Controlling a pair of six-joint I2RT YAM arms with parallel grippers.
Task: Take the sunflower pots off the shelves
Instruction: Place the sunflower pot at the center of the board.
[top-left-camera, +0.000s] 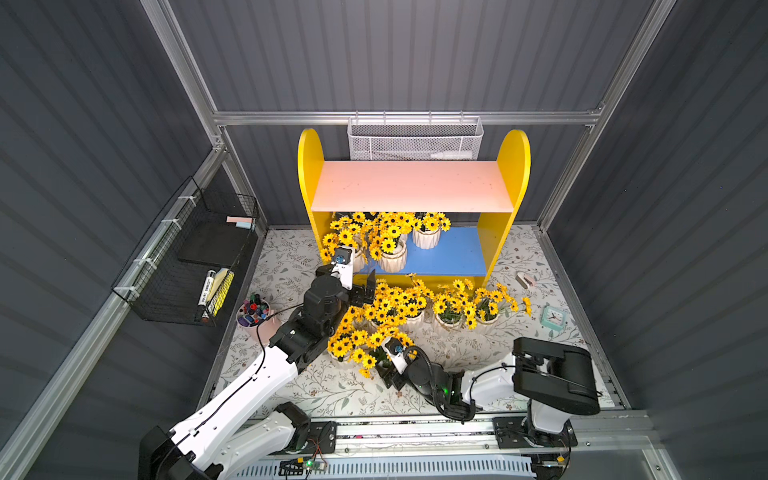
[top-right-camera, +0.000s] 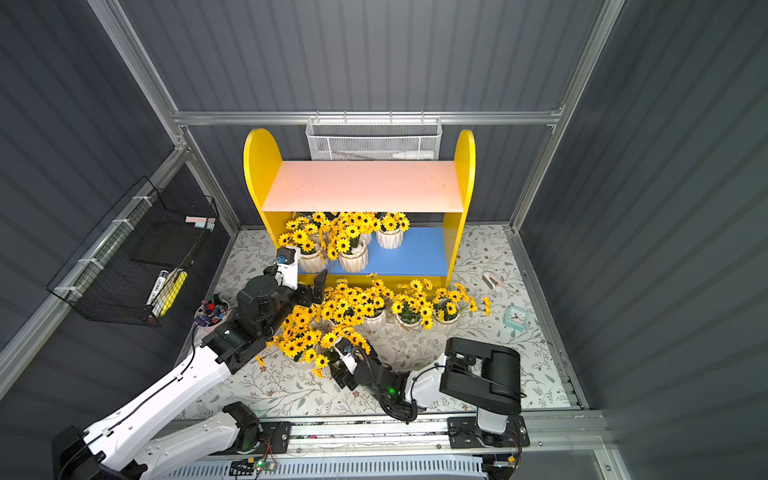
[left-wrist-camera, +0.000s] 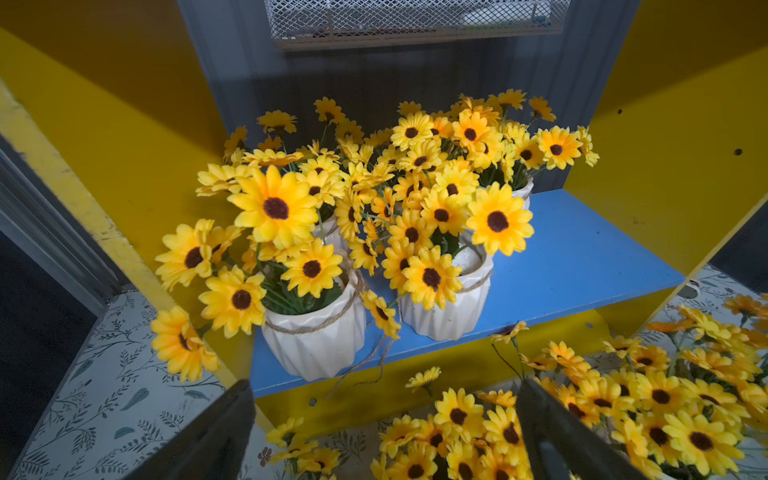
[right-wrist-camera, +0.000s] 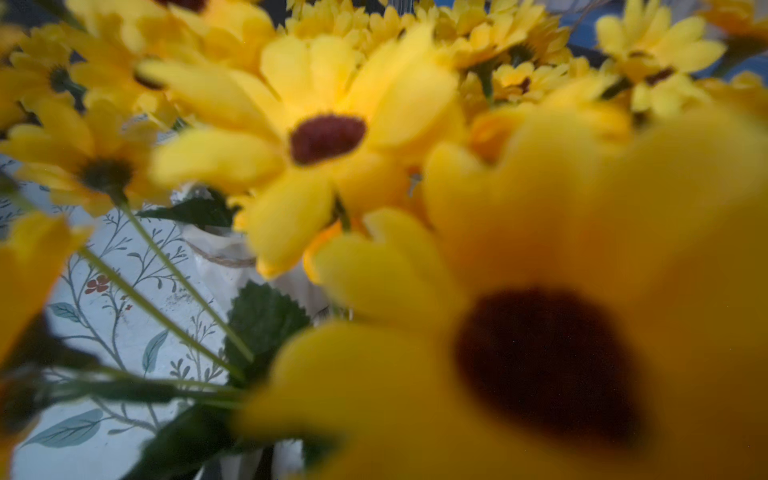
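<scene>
The shelves (top-left-camera: 513, 166) stand at the back; the pink upper board (top-left-camera: 411, 185) is bare. Several sunflower pots crowd the left half of the blue lower board (top-left-camera: 453, 253), among them one (top-left-camera: 427, 237) and another (top-left-camera: 392, 259). My left gripper (top-left-camera: 366, 291) hangs open just before the lower board's left front edge. In the left wrist view its fingers (left-wrist-camera: 224, 432) frame nothing, and the nearest pot (left-wrist-camera: 316, 345) stands beyond them. More sunflower pots (top-left-camera: 446, 324) stand on the floor mat. My right gripper (top-left-camera: 384, 376) is buried in the frontmost bunch (top-left-camera: 353, 345); blooms (right-wrist-camera: 324, 137) hide its jaws.
A pink cup of markers (top-left-camera: 253, 316) stands beside my left arm. A black wire basket (top-left-camera: 195, 257) hangs on the left wall and a white mesh basket (top-left-camera: 415, 139) behind the shelves. A mint clock (top-left-camera: 552, 318) and a small stapler (top-left-camera: 525, 280) lie at the right.
</scene>
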